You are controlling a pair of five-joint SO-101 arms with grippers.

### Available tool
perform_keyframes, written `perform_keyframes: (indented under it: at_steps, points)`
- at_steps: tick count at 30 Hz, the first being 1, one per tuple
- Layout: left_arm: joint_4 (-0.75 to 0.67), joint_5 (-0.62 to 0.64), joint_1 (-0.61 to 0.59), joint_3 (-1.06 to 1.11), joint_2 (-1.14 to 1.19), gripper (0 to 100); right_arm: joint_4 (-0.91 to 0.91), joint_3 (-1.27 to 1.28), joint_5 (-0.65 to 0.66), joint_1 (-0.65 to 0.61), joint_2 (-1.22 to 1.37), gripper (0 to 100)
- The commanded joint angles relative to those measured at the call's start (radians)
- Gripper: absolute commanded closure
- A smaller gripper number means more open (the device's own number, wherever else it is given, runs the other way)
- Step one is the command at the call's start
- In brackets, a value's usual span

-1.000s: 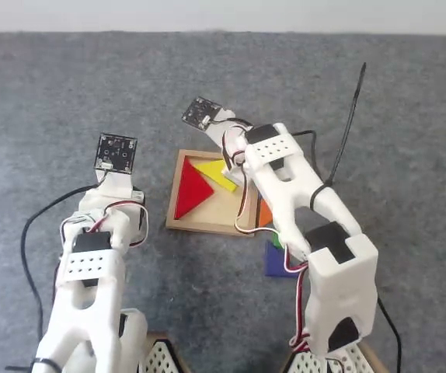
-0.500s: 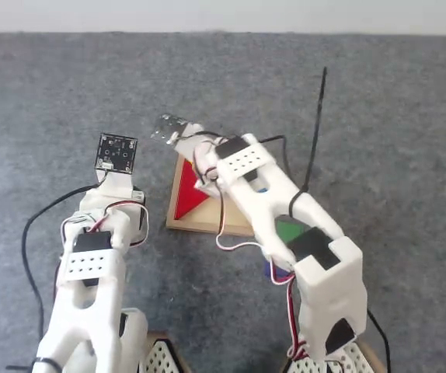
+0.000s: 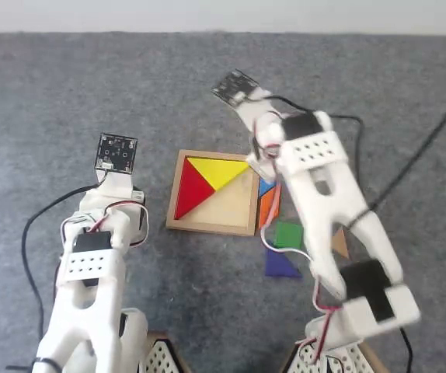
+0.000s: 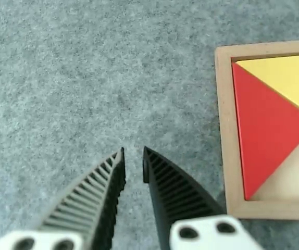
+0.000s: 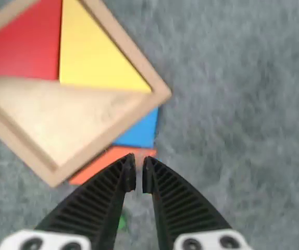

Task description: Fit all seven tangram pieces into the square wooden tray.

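The square wooden tray (image 3: 207, 228) lies flat on the grey tabletop (image 3: 378, 116) between the 2 arms, with 2 of the 7 tangram pieces inside it.

The right pincer (image 5: 138, 159) is closed to a hairline slit and grips nothing. Its tips hang over the end of the orange piece (image 5: 100, 165), just short of the blue piece (image 5: 139, 133); whether they touch the orange piece cannot be told. Both pieces lie outside the tray, tucked against its rim close to one corner. Behind the tips a sliver of the green piece (image 5: 121, 224) shows.

The left pincer (image 4: 133, 156) has its 2 black ribbed fingers (image 4: 108, 192) slightly parted, with a narrow strip of tabletop showing between them, and it holds nothing. It hangs over bare grey surface, apart from the tray's rim on the left arm's side.

Inside the tray, the red triangle (image 3: 190, 190) fills the side toward the left arm (image 3: 91, 264). The yellow triangle (image 3: 219, 169) fills the far side. The 2 meet along 1 slanted edge, and the remaining floor of the tray is bare wood.

In the high view the right arm (image 3: 316, 171) stretches past the tray's right side and partly covers the loose pieces there. The purple piece (image 3: 280, 266) lies nearest the arm bases, close to the green one. A tan piece (image 3: 339, 245) peeks out on the arm's other side.
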Motion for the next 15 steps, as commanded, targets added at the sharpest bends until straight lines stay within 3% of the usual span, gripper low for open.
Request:
perform_keyframes:
  at_steps: [1, 5, 8, 15]
  points:
    - [-0.020, 0.009, -0.005, -0.050, -0.044, 95, -0.044, 0.180, -0.012, 0.051, -0.196, 96.5]
    - [-0.020, 0.008, -0.002, -0.008, -0.121, 95, -0.217, 0.460, -0.017, 0.067, -0.369, 96.3]
    - [-0.025, 0.003, 0.000, 0.059, -0.244, 95, -0.351, 0.620, -0.120, 0.071, -0.467, 96.1]
    - [-0.025, 0.002, 0.023, 0.228, -0.572, 95, -0.506, 0.713, -0.333, 0.173, -0.478, 96.1]
